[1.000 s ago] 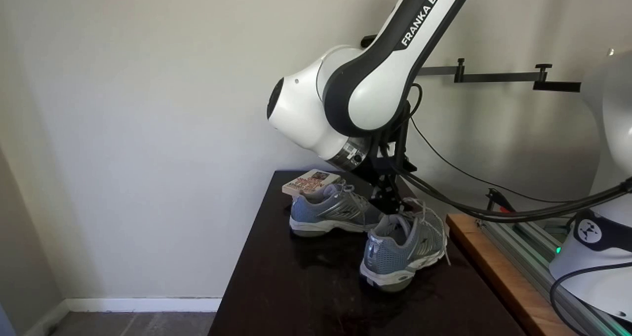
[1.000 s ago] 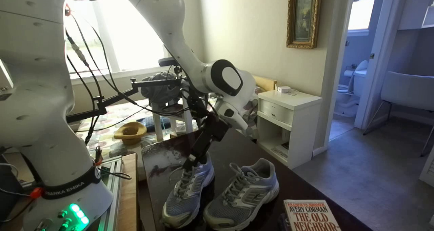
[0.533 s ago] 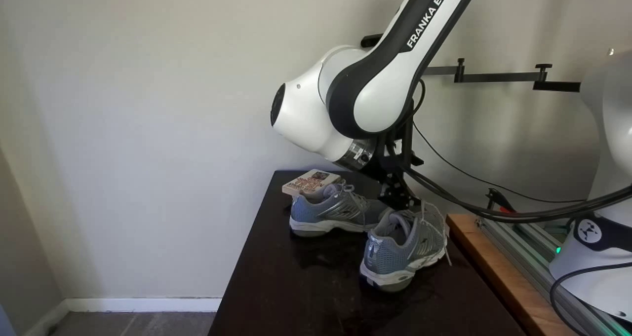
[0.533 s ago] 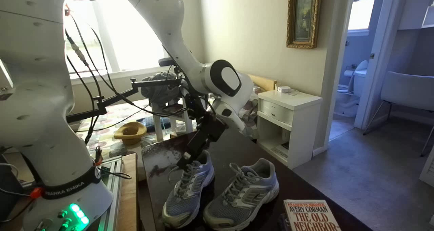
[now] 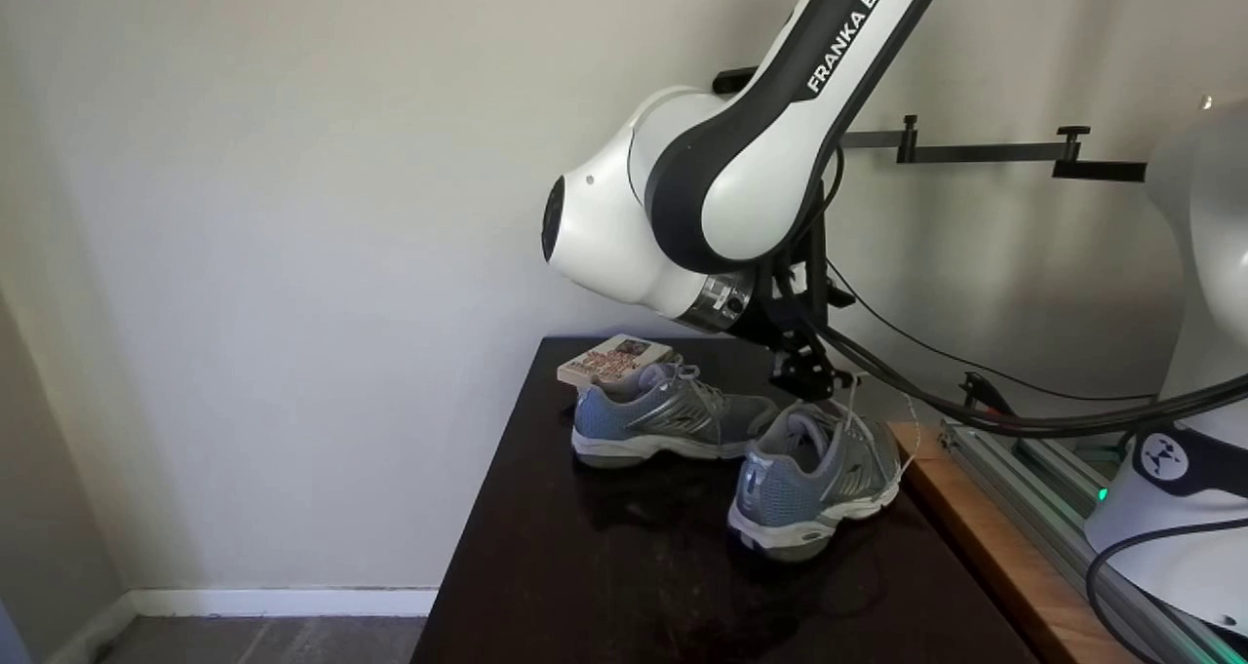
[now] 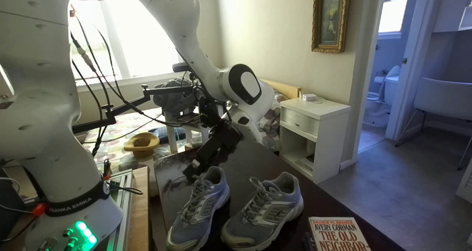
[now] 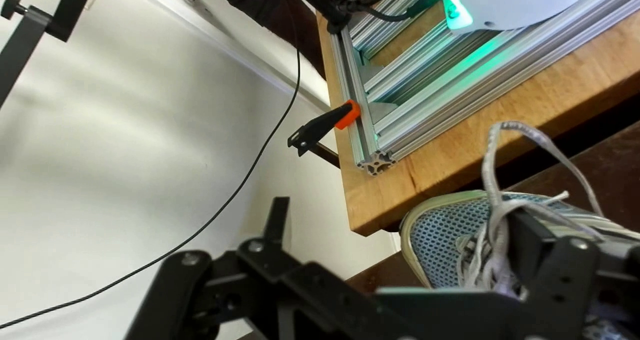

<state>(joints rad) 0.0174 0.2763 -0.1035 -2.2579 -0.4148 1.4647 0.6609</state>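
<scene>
- The gripper (image 7: 402, 217) stands wide, its fingers (image 7: 276, 220) well apart.
- In the wrist view, the finger at 4 o'clock is in among a lace (image 7: 489, 172); the lace seems looped round it, though the overlap makes that hard to be sure of.
- The finger at 7 o'clock hangs off to the side of the shoe (image 7: 442, 245).
- That shoe sits sole down on the dark table (image 5: 585, 566), at 6 o'clock from the gripper in both exterior views.
- Just beside its toe, at 12 o'clock in the wrist view, runs a wooden board (image 7: 450, 158); a clamp (image 7: 325, 123) with an orange end is at 10 o'clock.
- A second shoe (image 6: 273, 214) is near, at 3 o'clock in an exterior view.
- Between 3 and 4 o'clock from the second shoe lies a book (image 6: 337, 234), face up.
</scene>
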